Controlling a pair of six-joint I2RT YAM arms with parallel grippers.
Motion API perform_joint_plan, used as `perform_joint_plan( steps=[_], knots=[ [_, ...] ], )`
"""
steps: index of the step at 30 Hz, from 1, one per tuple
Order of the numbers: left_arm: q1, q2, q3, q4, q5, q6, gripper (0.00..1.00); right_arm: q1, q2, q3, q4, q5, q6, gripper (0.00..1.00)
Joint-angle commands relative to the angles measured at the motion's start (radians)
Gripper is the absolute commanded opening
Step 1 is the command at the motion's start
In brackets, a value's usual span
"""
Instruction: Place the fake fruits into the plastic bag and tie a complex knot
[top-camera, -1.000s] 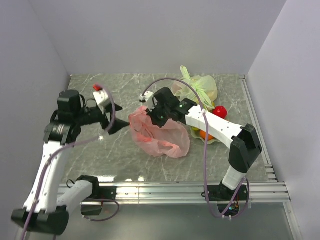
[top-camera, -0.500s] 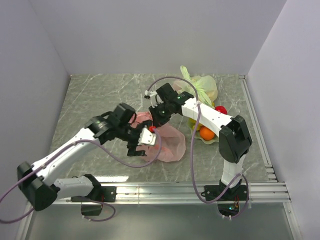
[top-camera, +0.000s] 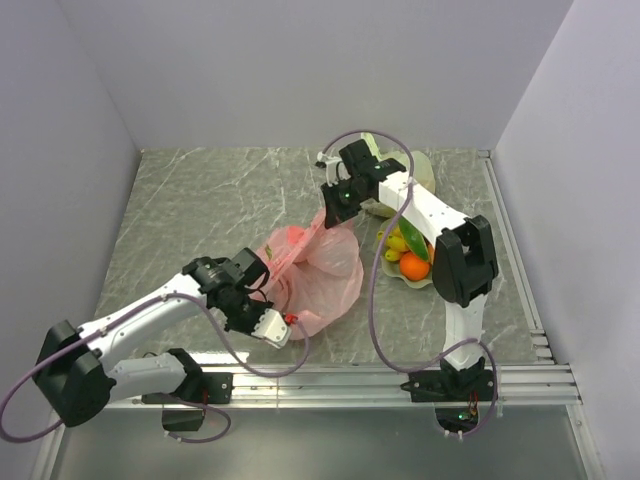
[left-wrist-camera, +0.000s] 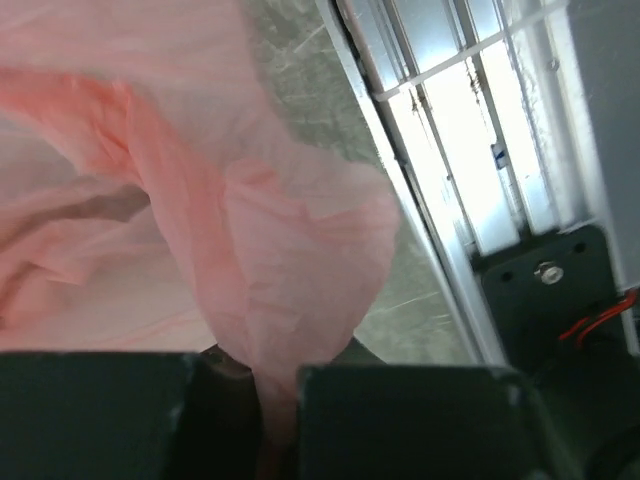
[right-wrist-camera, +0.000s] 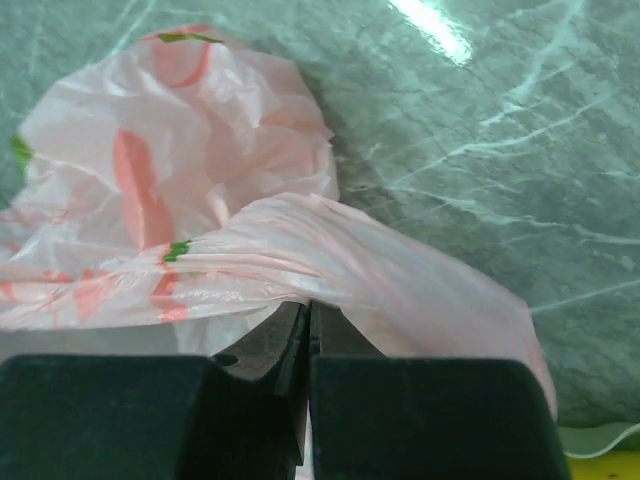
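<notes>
The pink plastic bag (top-camera: 318, 268) lies crumpled mid-table, stretched between both grippers. My left gripper (top-camera: 272, 300) is shut on the bag's near-left edge; in the left wrist view a fold of the pink film (left-wrist-camera: 270, 260) runs down between the jaws of that gripper (left-wrist-camera: 275, 400). My right gripper (top-camera: 335, 210) is shut on the bag's far edge, pulled up toward the back; a stretched band of bag (right-wrist-camera: 300, 260) lies over its closed tips (right-wrist-camera: 308, 312). The fake fruits, yellow bananas (top-camera: 397, 243), a green piece (top-camera: 413, 241) and an orange (top-camera: 413, 266), sit on the pale green plate (top-camera: 425, 281), right of the bag.
A pale green knotted bag (top-camera: 422, 168) lies at the back right, partly behind the right arm. The aluminium rail (top-camera: 350, 372) (left-wrist-camera: 450, 150) runs along the near edge, close to my left gripper. Walls close in on three sides.
The left arm came down from beside the bag toward the front edge and shut on the plastic. The right gripper carried the bag's far edge backward, stretching it.
</notes>
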Motion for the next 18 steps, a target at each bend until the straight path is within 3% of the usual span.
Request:
perform_joint_plan(
  steps=[1,3,4,7,9,14,18],
  knots=[
    [-0.01,-0.066,-0.03,-0.14,0.01,0.106,0.06,-0.034,0.05,0.075,-0.006,0.05,-0.031,0.0],
    [-0.008,-0.104,-0.027,-0.131,0.016,0.085,0.1,-0.03,0.06,0.076,-0.024,0.024,-0.032,0.0],
    [-0.008,-0.117,-0.014,-0.091,0.029,0.063,0.23,-0.015,0.05,0.063,-0.018,0.017,-0.028,0.0],
    [-0.008,-0.158,0.068,0.036,0.063,-0.137,0.46,0.024,-0.012,-0.005,0.008,0.027,-0.028,0.0],
    [-0.004,-0.175,0.151,0.078,0.108,-0.274,0.56,0.059,-0.048,-0.045,0.018,0.035,-0.018,0.0],
    [0.001,-0.253,0.233,0.245,0.158,-0.576,0.71,0.079,-0.094,-0.072,0.018,0.061,0.021,0.0],
    [0.008,-0.357,0.23,0.354,0.099,-0.744,0.73,0.082,-0.124,-0.086,0.014,0.079,0.04,0.0]
  ],
)
